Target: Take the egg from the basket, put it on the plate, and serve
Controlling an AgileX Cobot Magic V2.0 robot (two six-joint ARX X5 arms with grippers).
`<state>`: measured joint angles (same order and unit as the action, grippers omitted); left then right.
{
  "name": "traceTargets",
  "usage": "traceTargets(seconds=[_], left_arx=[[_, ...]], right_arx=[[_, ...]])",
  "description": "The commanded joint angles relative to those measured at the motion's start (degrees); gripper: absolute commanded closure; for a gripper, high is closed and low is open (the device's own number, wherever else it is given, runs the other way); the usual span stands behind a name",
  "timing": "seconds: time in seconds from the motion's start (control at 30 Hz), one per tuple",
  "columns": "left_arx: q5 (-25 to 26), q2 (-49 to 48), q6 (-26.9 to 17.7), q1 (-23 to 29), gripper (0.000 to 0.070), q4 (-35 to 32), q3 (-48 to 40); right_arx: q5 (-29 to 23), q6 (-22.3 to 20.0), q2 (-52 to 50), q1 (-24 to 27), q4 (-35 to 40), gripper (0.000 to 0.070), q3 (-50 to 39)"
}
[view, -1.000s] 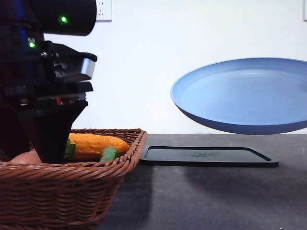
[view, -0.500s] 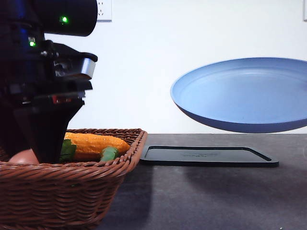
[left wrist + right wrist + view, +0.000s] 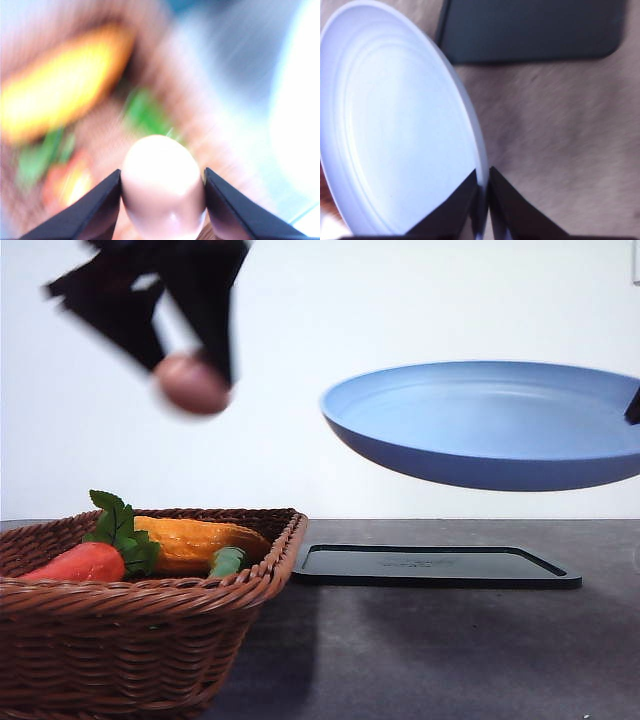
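Left gripper (image 3: 195, 370) pinches the egg (image 3: 192, 383) aloft over the basket (image 3: 150, 640); right gripper (image 3: 482, 200) clamps the plate (image 3: 490, 425) rim. Blurred, fast travel risks the smooth egg slipping before reaching the plate.

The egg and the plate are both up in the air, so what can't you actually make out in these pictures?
- Left gripper, front view: motion-blurred, upper part cut off by the frame edge.
- Egg, left wrist view: sharp, but the basket contents behind are smeared.
- Plate, front view: right rim cut off.
- Right gripper, right wrist view: the pinched rim is hidden between the fingers.

Pinkish egg (image 3: 192, 383), light-blue plate (image 3: 480, 425)
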<state>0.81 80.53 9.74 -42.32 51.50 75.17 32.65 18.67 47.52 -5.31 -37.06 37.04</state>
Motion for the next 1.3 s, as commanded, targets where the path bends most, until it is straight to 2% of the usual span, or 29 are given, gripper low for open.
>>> traceTargets(seconds=[0.0,0.2,0.5,1.1,1.2,1.27], left_arx=[[1.48,0.35,-1.23,-1.51,0.0468,-1.36,2.8],[3.48,0.47,-1.36,-7.81,0.0468,-5.36,4.64],[1.8,4.27,-2.14,-15.45,0.0468,-6.43,4.64],[1.75,14.3,-4.48,-18.12,0.0464,-6.16,4.64],[1.75,14.38,-4.59,-18.19,0.0446,-6.36,4.64],[1.74,14.38,-4.58,-18.3,0.0395,-6.37,4.66]], right_arx=[[2.06,1.57,1.2,-0.5,0.75,0.07,1.33],[3.69,1.72,5.49,-3.99,-0.18,0.07,1.33],[5.02,1.8,9.09,-10.49,-0.3,0.07,1.33],[5.02,1.88,9.1,-11.85,-0.27,0.07,1.33],[5.04,1.86,9.1,-11.85,-0.31,0.07,1.33],[5.02,1.87,9.1,-11.85,-0.31,0.07,1.33]])
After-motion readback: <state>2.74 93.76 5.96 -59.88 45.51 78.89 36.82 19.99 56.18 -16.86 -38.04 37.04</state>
